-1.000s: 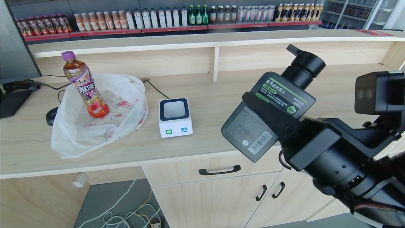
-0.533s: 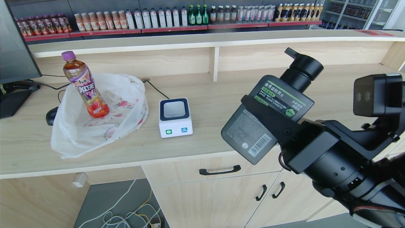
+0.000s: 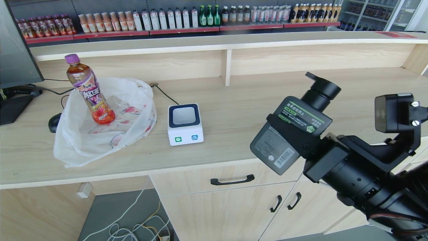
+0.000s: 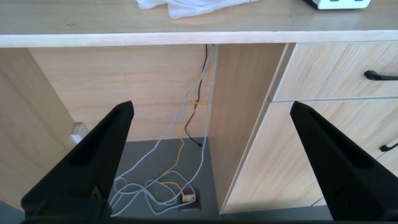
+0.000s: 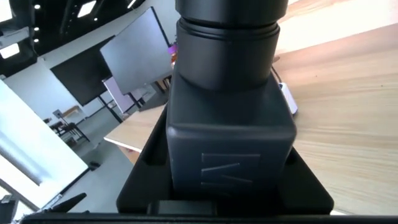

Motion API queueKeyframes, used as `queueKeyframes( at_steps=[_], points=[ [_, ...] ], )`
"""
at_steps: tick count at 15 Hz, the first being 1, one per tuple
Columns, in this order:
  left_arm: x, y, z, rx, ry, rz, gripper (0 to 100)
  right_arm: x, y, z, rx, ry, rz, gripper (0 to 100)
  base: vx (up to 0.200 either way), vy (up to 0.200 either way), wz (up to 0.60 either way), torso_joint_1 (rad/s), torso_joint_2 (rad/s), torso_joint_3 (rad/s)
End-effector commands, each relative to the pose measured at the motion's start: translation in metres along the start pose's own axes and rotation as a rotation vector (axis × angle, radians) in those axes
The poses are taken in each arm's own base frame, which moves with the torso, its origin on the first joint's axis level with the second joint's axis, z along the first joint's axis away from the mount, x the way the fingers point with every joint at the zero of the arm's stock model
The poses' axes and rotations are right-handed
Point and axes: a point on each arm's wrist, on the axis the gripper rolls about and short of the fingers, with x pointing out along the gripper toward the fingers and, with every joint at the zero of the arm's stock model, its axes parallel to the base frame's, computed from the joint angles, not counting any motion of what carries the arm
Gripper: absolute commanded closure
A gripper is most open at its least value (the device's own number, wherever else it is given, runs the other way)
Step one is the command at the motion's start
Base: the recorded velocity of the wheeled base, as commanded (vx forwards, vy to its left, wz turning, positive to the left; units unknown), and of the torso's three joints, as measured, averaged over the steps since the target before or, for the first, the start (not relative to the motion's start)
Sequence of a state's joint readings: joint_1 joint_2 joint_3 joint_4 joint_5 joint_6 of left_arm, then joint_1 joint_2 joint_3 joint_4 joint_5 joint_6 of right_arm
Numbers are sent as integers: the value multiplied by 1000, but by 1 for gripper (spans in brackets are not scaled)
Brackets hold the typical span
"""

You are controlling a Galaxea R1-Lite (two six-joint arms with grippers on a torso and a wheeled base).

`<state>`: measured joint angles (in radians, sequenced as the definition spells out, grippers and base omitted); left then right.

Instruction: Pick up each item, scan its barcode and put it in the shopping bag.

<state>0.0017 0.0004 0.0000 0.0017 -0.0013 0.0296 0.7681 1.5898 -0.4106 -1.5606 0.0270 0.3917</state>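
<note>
My right gripper (image 3: 294,135) is shut on a dark grey pump bottle (image 3: 289,135), held tilted above the counter's front edge at the right, its barcode label facing up toward the head camera. In the right wrist view the pump bottle (image 5: 230,143) sits between the fingers (image 5: 140,180). A white scanner box (image 3: 185,124) stands mid-counter, left of the bottle. The white plastic shopping bag (image 3: 133,110) lies open at the left with a purple-capped tea bottle (image 3: 90,90) standing in it. My left gripper (image 4: 208,155) hangs open below the counter edge, with nothing between its fingers.
A black mouse (image 3: 54,122) and a monitor stand (image 3: 13,103) sit at the counter's far left. A cable (image 3: 164,93) runs back from the scanner. Drawers and cabinet doors (image 3: 232,197) lie below; loose cables (image 4: 180,186) are on the floor. Shelves of bottles (image 3: 200,16) stand behind.
My right gripper has moved down and slightly right with the pump bottle, away from the head camera. The bag, tea bottle and scanner have not moved.
</note>
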Motion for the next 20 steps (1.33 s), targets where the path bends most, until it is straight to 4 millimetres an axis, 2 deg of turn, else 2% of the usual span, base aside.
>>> queueKeyframes(
  at_steps=[1, 4, 6, 8, 9, 11, 15, 18, 20],
  points=[
    [0, 0, 0, 0, -1, 0, 0, -4, -10, -2, -21, 16, -43, 100, 0, 0, 0, 0, 0, 0],
    [0, 0, 0, 0, 1, 1, 0, -10, -24, -12, -189, 70, -105, 100, 0, 0, 0, 0, 0, 0],
    [0, 0, 0, -5, -1, 0, 0, -10, -44, -3, -371, 53, -192, 100, 0, 0, 0, 0, 0, 0],
    [0, 0, 0, -11, -1, 1, 0, -12, -51, 2, -520, 50, -255, 100, 0, 0, 0, 0, 0, 0],
    [0, 0, 0, -11, -1, 1, 0, -4, -50, 10, -640, 13, -277, 100, 0, 0, 0, 0, 0, 0],
    [0, 0, 0, -14, -1, 1, 0, 8, -49, 24, -666, -64, -304, 100, 0, 0, 0, 0, 0, 0],
    [0, 0, 0, -16, -1, 1, 0, 9, -55, 21, -655, -66, -404, 100, 0, 0, 0, 0, 0, 0],
    [0, 0, 0, -16, -1, 1, 0, 13, -56, 15, -614, -59, -391, 100, 0, 0, 0, 0, 0, 0],
    [0, 0, 0, -16, -1, 1, 0, 13, -55, 15, -612, -59, -389, 100, 0, 0, 600, 2, 10, 2]
  ],
)
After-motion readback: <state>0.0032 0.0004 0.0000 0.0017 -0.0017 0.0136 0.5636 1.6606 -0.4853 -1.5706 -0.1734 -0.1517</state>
